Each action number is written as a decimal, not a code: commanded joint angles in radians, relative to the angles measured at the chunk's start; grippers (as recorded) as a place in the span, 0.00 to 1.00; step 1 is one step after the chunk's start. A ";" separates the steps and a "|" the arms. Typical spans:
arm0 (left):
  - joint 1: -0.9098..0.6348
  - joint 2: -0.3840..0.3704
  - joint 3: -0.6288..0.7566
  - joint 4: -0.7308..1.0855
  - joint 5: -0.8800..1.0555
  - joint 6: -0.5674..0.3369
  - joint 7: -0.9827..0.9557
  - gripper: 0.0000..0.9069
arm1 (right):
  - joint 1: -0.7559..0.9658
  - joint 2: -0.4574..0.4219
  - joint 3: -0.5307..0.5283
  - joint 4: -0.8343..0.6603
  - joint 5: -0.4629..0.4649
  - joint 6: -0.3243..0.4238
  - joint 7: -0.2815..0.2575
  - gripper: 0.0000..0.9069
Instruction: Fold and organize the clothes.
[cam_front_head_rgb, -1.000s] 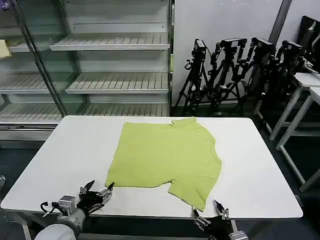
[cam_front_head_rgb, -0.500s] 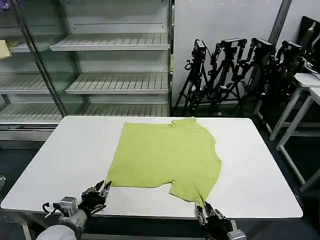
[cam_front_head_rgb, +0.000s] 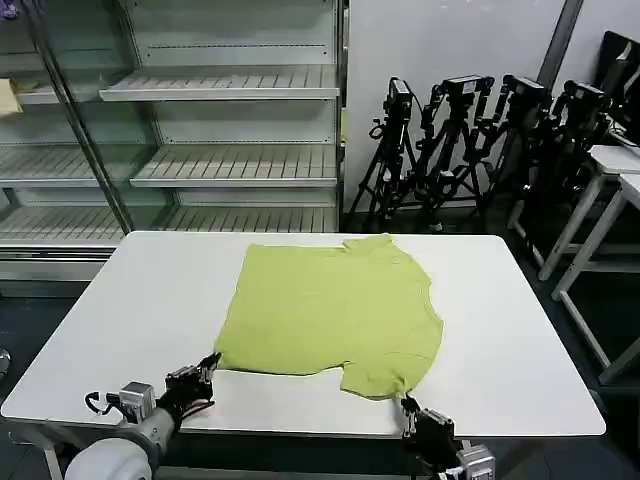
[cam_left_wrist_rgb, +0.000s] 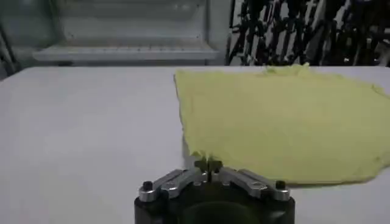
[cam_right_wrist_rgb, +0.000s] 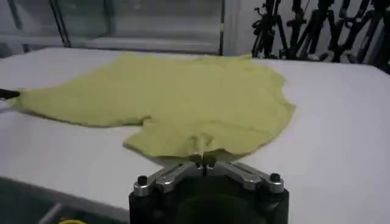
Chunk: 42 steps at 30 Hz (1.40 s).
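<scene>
1. The T-shirt (cam_front_head_rgb: 330, 310) was spread flat across the middle of the white table (cam_front_head_rgb: 520, 330), with the neckline toward the right.
2. One sleeve was pointed at the near edge, right of centre.
3. The left gripper (cam_front_head_rgb: 207, 368) was held low at the near-left part of the table, with its fingers pressed together on the shirt's near-left hem corner.
4. That same pinch was shown in the left wrist view (cam_left_wrist_rgb: 208, 164), with the fabric edge caught between the fingertips.
5. The right gripper (cam_front_head_rgb: 407, 402) was set at the near edge, clamped on the tip of the sleeve.
6. The sleeve fabric was seen bunched between the closed fingers in the right wrist view (cam_right_wrist_rgb: 202, 159).
</scene>
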 joint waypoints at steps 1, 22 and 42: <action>-0.173 0.022 0.027 0.067 -0.059 -0.006 0.005 0.01 | 0.216 -0.003 0.021 -0.042 0.052 -0.056 0.002 0.00; -0.394 0.019 0.146 0.353 -0.055 -0.032 0.051 0.01 | 0.502 0.069 -0.042 -0.371 0.069 -0.069 -0.023 0.00; -0.432 0.009 0.182 0.376 -0.020 -0.043 0.088 0.01 | 0.568 0.053 -0.061 -0.457 0.049 -0.034 -0.082 0.00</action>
